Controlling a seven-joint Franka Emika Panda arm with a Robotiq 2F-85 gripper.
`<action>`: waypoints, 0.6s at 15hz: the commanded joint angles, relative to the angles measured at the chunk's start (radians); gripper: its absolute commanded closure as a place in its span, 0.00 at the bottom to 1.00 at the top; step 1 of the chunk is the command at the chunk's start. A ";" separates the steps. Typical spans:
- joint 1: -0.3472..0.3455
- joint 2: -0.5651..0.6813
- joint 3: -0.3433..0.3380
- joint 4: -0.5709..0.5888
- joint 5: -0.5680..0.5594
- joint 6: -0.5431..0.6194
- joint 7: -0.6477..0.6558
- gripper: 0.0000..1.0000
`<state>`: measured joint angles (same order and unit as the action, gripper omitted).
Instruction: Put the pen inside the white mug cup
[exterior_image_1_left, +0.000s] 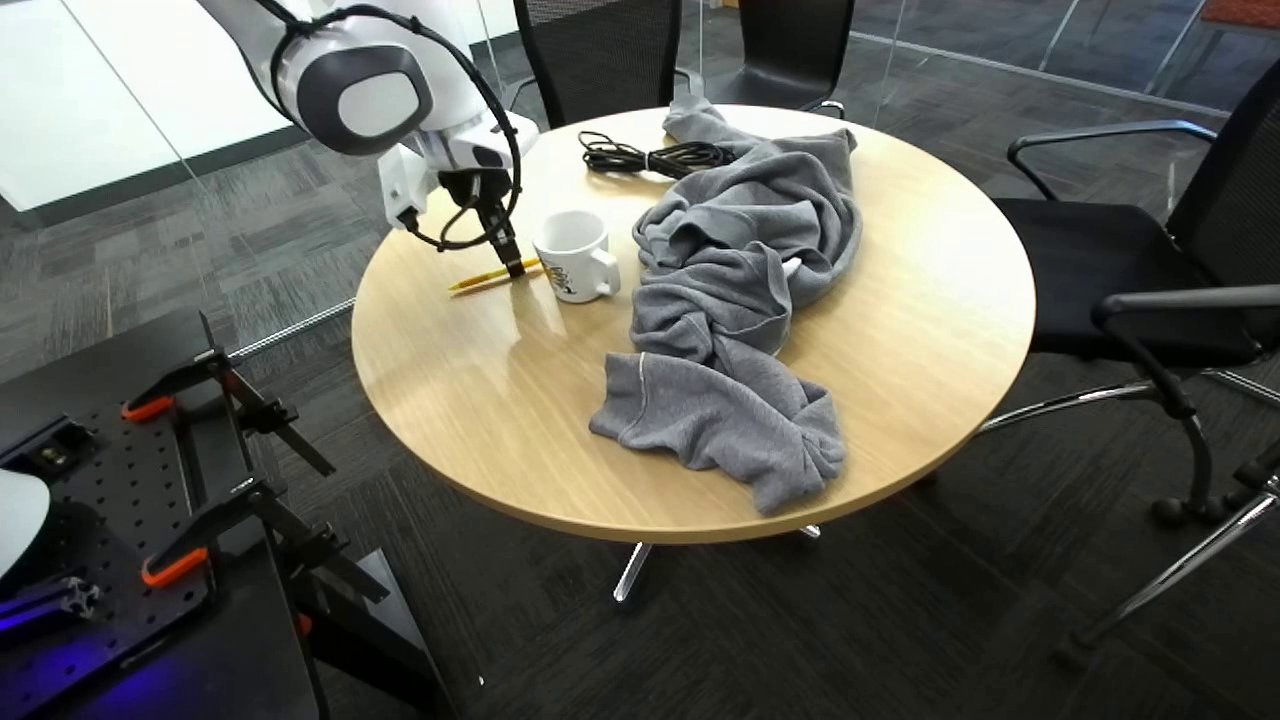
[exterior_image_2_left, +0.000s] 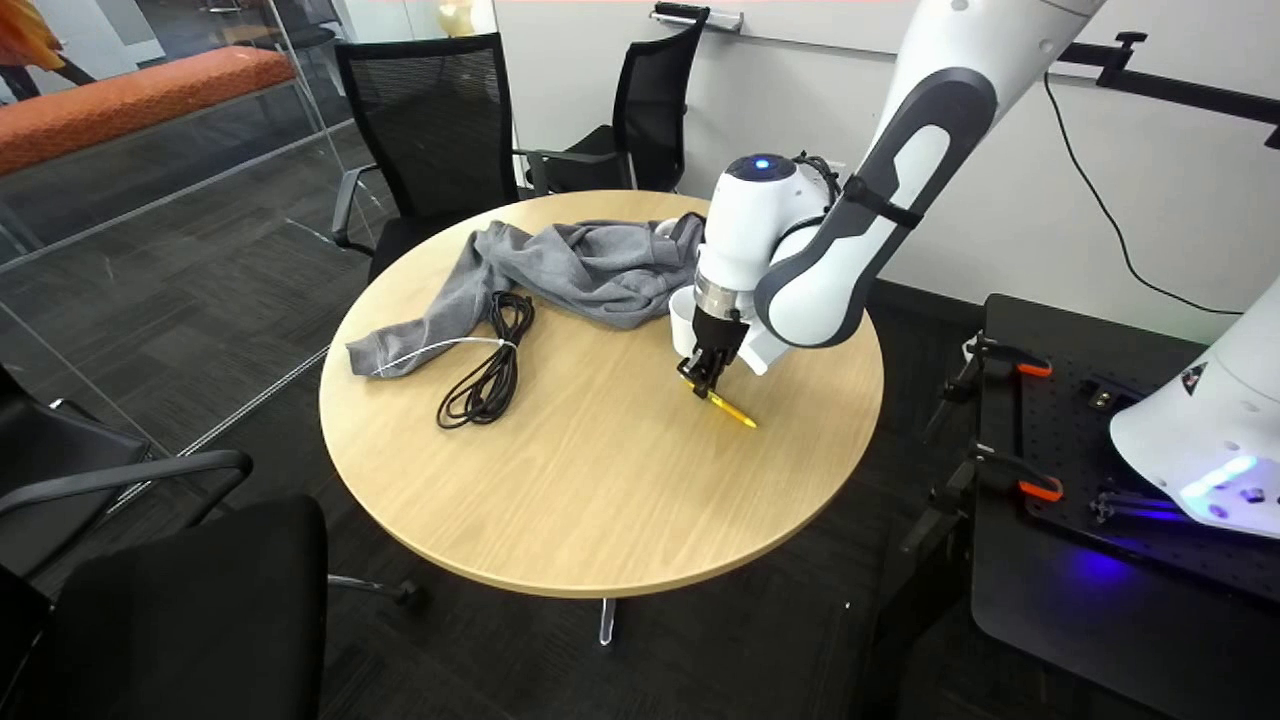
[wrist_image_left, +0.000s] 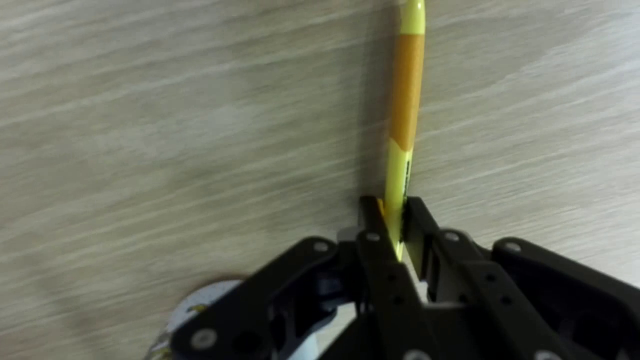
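With the round, wood-grained tabletop beneath my jaws, I judge the grasp step complete. Next move: lift, align above the smooth, printed, cylindrical white mug just beside the jaws, upend, release. Payload: slim, glossy, yellow-and-orange pen, clamped between the jaws; whether it clears the tabletop, I cannot tell.

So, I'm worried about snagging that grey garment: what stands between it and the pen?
In an exterior view, the white mug stands between the pen and the grey garment.
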<state>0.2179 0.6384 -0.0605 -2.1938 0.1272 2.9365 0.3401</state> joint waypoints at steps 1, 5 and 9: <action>0.056 -0.101 -0.036 -0.055 -0.043 -0.072 -0.004 0.96; 0.061 -0.193 -0.047 -0.076 -0.096 -0.186 0.000 0.96; 0.018 -0.297 -0.027 -0.094 -0.152 -0.317 -0.040 0.96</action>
<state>0.2669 0.4496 -0.1028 -2.2406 0.0134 2.7183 0.3392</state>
